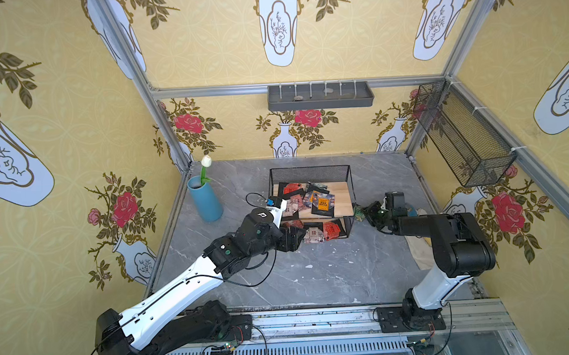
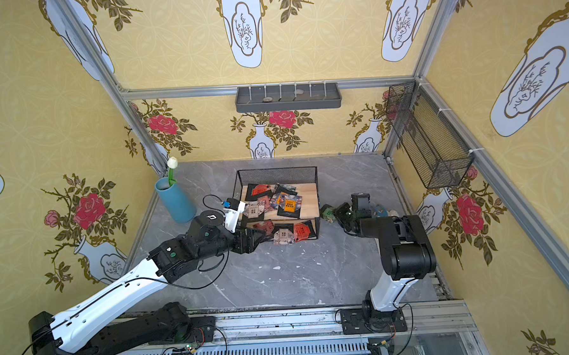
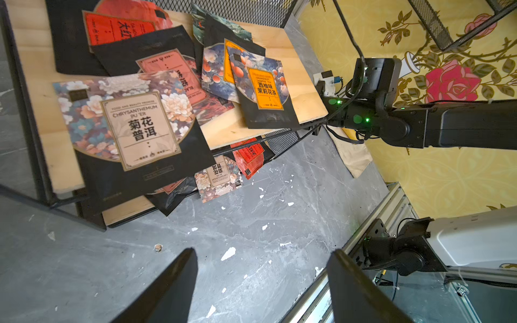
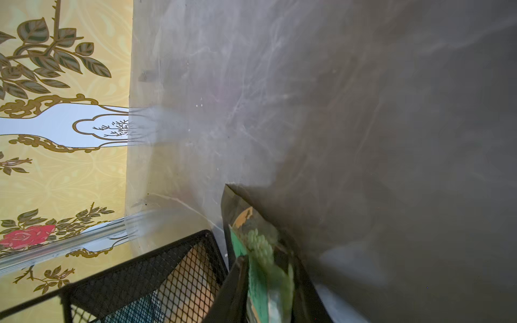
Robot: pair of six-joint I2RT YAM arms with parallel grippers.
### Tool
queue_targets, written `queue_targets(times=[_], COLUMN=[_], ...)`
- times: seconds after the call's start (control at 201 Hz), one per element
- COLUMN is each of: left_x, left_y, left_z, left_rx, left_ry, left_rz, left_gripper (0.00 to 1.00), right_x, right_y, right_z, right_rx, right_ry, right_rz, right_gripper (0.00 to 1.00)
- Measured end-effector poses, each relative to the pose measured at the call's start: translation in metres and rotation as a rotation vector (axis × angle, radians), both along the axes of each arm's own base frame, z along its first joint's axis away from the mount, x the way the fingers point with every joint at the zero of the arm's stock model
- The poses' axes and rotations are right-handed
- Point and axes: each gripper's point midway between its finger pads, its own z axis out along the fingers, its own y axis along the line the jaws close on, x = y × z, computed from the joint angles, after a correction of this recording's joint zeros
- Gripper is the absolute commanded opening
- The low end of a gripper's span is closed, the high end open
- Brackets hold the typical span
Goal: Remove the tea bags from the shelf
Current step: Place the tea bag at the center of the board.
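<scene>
Tea bags [image 1: 322, 203] littered both boards of the shelf [image 1: 309, 168], mid-table. The left gripper [image 3: 264, 251], wide and empty, hovered at the shelf's 7 o'clock. At its 3 o'clock, the right gripper [image 4: 268, 268] had a green tea bag [image 4: 260, 246] between its jaws, grip unclear. Dropped there, the tea bag might catch against the shelf.

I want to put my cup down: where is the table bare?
Bare: the table in front, between shelf and front rail, and the strip behind the shelf. Crowded: both shelf boards, under tea bags, and right of the shelf, with a green tea bag and cloth.
</scene>
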Motion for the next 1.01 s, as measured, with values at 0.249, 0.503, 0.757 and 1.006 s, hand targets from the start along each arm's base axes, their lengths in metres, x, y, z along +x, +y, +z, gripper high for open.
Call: queue_targets(times=[0.249,0.503,0.757,1.006], left_x=[-0.001,-0.002,-0.005,-0.005], left_y=[0.001,0.001,0.002,0.004], left_z=[0.001,0.003,0.007,0.009], left_rx=[0.003,-0.002,-0.011,-0.008], left_ry=[-0.003,-0.008,-0.019,-0.027], left_rz=[-0.001,-0.002,-0.006,0.004], left_gripper=[0.82,0.82,0.82,0.82], right_x=[-0.014,-0.028,-0.038,-0.048], right_y=[0.007,0.020,0.028,0.028], right_z=[0.008,0.013,0.016,0.034], right_rx=[-0.006,0.000,0.008,0.011], right_ry=[-0.009,0.000,0.015,-0.002], right_rz=[0.032,0.082,0.111,0.131], right_gripper=[0.42,0.45,0.55,0.65])
